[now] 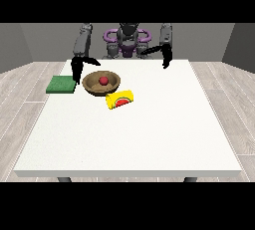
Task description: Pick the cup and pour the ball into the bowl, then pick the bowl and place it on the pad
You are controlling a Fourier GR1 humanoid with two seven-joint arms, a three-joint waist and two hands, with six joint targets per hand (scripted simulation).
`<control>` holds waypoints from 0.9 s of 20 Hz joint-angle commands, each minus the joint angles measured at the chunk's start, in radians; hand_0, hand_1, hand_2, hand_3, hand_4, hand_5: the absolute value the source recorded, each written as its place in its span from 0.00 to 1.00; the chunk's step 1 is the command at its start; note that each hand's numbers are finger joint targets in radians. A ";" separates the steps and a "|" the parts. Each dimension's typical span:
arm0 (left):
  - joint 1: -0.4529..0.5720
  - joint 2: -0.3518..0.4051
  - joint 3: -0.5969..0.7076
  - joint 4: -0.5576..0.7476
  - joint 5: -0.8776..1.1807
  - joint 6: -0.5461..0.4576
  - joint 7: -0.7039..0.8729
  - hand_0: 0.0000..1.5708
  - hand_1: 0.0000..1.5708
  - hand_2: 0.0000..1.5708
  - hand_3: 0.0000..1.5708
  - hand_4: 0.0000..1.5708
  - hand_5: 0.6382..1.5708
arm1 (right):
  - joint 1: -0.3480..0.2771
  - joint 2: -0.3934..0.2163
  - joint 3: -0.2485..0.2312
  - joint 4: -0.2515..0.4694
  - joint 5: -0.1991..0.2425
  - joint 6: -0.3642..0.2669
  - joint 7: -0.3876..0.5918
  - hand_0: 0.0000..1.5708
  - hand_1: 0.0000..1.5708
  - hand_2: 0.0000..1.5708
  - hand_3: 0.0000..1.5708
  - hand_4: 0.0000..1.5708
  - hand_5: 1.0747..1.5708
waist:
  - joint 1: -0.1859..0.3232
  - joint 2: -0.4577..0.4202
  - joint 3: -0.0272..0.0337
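My hand at the view's left (76, 70) hangs above the large white counter (149, 134), pointing down, between the flat green square pad (62, 84) and the round brown wooden bowl (101, 83). I cannot tell whether its fingers are straight or curled. The pad lies just beside this hand on its outer side, flat on the counter near the counter's edge. The bowl stands upright just beside this hand on its inner side, apart from the pad. The small red ball (103, 80) rests inside the bowl, near its middle.

The yellow cup with a red and green mark on its side wall lies on its side on the counter, just beyond the bowl towards the camera, well apart from both hands. Whether the cup touches the bowl's rim I cannot tell.

My hand at the view's right (166, 59) hangs over the far part of the counter with its fingers pointing down, holding nothing, well apart from the bowl, the cup and the pad. Its finger position cannot be made out either.
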 commanded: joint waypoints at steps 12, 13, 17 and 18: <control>0.061 0.067 0.066 -0.129 0.042 -0.117 -0.037 0.00 0.00 0.00 0.00 0.00 0.99 | -0.176 -0.092 -0.047 0.370 -0.026 0.029 -0.171 0.00 0.00 0.00 0.00 0.07 0.99 | 0.016 0.062 0.0028; 0.053 0.069 0.076 -0.113 0.038 -0.113 -0.012 0.00 0.00 0.00 0.00 0.00 0.99 | -0.143 -0.022 -0.004 0.370 0.002 -0.002 -0.199 0.00 0.00 0.00 0.00 0.06 0.99 | -0.011 0.029 0.0027; 0.085 0.099 0.088 -0.170 0.074 -0.180 0.002 0.00 0.00 0.00 0.00 0.00 0.99 | -0.158 -0.012 -0.012 0.434 0.004 -0.015 -0.282 0.00 0.00 0.00 0.00 0.04 0.98 | 0.029 0.046 0.0028; 0.070 0.122 0.122 -0.131 0.071 -0.173 -0.066 0.00 0.00 0.00 0.00 0.00 0.99 | -0.202 -0.012 -0.025 0.423 -0.023 -0.026 -0.211 0.00 0.00 0.00 0.00 0.09 0.99 | 0.019 0.063 0.0025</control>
